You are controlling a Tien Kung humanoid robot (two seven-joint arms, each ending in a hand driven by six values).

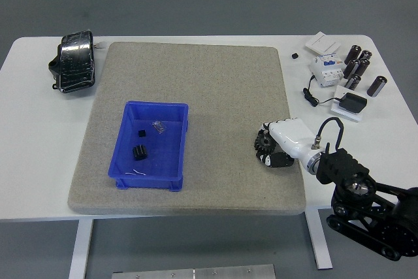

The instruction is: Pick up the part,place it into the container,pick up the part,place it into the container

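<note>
Right robot hand (pixel 277 143): white, in from the near right corner, fingers curled down over the black gear (pixel 262 143) - looks like it has hold of it, gear poking out on the left side of the hand
Gear: sitting on the grey mat (pixel 196 96) near its right edge, well apart from the bin
Blue container (pixel 128 129): on the left half of the mat - a small black part (pixel 138 153) inside, plus another tiny black bit (pixel 141 131) and a little clear piece (pixel 158 126) further back
Worktop (pixel 32 161): white, the mat covers most of the middle
Far left: a black bundle wrapped in shiny film (pixel 73 61), just off the mat's corner
Far right: a row of dark cylinders (pixel 358 66), a white breaker-looking box (pixel 326 68), a black adapter (pixel 351 102) with its cable
</note>
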